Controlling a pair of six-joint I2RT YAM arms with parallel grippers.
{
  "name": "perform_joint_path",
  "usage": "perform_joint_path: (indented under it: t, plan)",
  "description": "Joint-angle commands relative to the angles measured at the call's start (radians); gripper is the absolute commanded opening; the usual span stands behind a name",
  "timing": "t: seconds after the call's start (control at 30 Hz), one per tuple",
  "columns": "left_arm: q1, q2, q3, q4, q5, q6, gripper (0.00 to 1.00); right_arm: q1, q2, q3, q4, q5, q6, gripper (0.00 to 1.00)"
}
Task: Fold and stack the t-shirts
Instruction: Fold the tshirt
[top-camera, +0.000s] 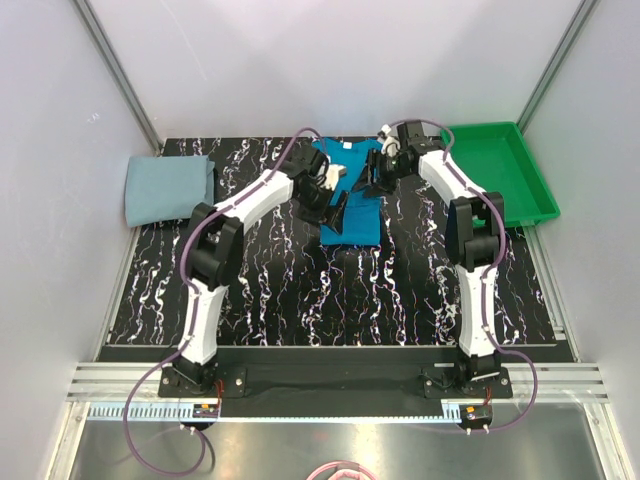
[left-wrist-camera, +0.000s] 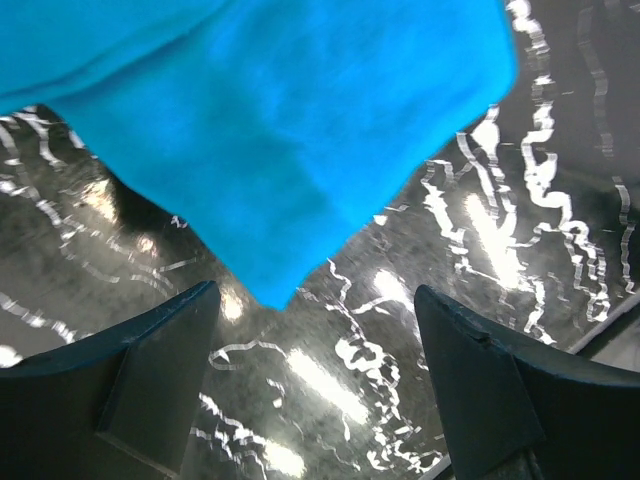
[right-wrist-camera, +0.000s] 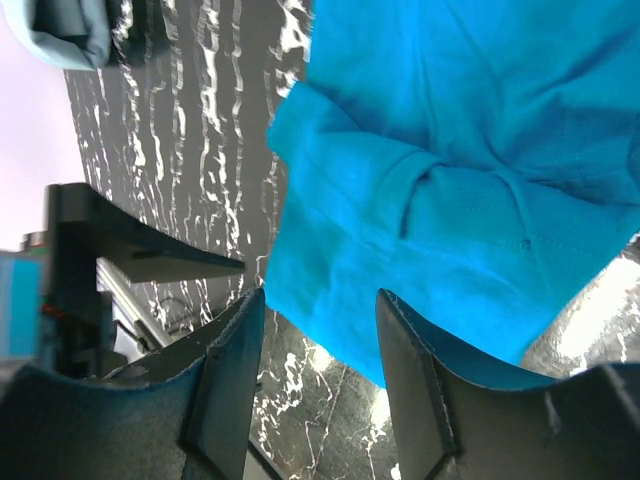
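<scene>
The left end effector (left-wrist-camera: 315, 300) hangs low over the work with its two dark fingers standing wide apart and nothing between them; a corner of the bright teal-blue cotton t-shirt (left-wrist-camera: 280, 130) droops toward the gap from the upper part of its wrist view but is not pinched. The right end effector (right-wrist-camera: 320, 305) is parted too, less widely, poised above a hemmed, doubled-over edge of the same shirt, and as far as I can see it grips no cloth. From overhead, both arms meet over the shirt at the upper middle of the black white-veined marble tabletop (top-camera: 300, 290). The garment lies there as a narrow oblong, which suits a fold laid from both sides at once. At the upper left, well apart, the pale grey-blue t-shirt (top-camera: 170, 188) sits as a neat folded square, probably as the base of the stack. The green plastic tray (top-camera: 500, 165) rests at the upper right, near the right arm, with nothing in it. I would guess the teal shirt wants one more fold before it joins the grey one.
</scene>
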Motion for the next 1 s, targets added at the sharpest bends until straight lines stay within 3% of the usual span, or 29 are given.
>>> perform_joint_path:
  t: [0.0,0.2,0.5,0.97]
  plan:
    - [-0.012,0.045,0.046,0.027,0.046,-0.001,0.84,-0.004,0.025,0.019,0.018,-0.075,0.023,0.55]
    - [-0.018,0.110,0.100,0.032,0.050,-0.008,0.84,-0.004,0.053,0.016,0.031,-0.092,0.052,0.55]
    - [-0.026,0.114,0.057,0.033,-0.010,-0.029,0.84,0.000,0.085,-0.006,0.061,-0.119,0.100,0.55]
    - [-0.026,0.074,0.008,0.027,0.013,-0.057,0.84,0.025,0.089,-0.056,0.065,-0.135,0.114,0.54]
